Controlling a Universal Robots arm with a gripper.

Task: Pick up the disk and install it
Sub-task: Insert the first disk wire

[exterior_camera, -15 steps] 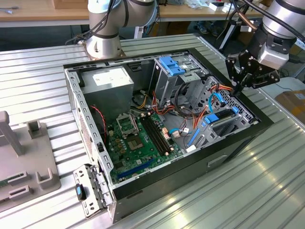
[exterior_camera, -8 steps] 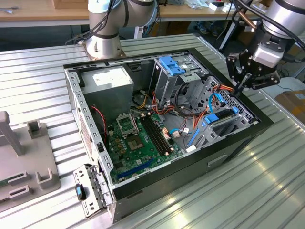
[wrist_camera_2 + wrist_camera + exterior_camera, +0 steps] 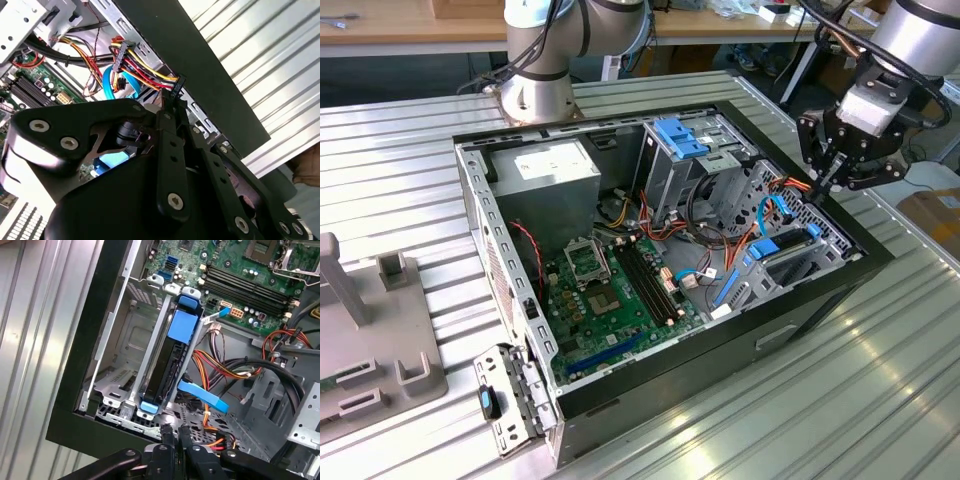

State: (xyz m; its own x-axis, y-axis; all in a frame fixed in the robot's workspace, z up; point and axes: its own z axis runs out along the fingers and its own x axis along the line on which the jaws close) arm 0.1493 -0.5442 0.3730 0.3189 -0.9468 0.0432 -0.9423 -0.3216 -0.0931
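Observation:
The disk (image 3: 167, 367) stands on edge in a metal bay at the corner of the open computer case (image 3: 840, 270), its dark body framed by a blue carrier. In the exterior view the disk (image 3: 790, 255) sits low in the case's right corner. My gripper (image 3: 817, 188) hangs just above that corner, at the case wall. Its fingers (image 3: 168, 436) are shut, with the black plug (image 3: 175, 89) of a red, yellow and orange wire bundle pinched at their tip. A blue flat cable (image 3: 205, 396) lies beside the disk.
A grey power-supply box (image 3: 555, 170) fills the case's far left corner, and the green motherboard (image 3: 615, 285) covers the floor. A metal drive cage with a blue bracket (image 3: 680, 135) stands at the back. Another arm's base (image 3: 535, 95) and a grey fixture (image 3: 370, 340) sit outside.

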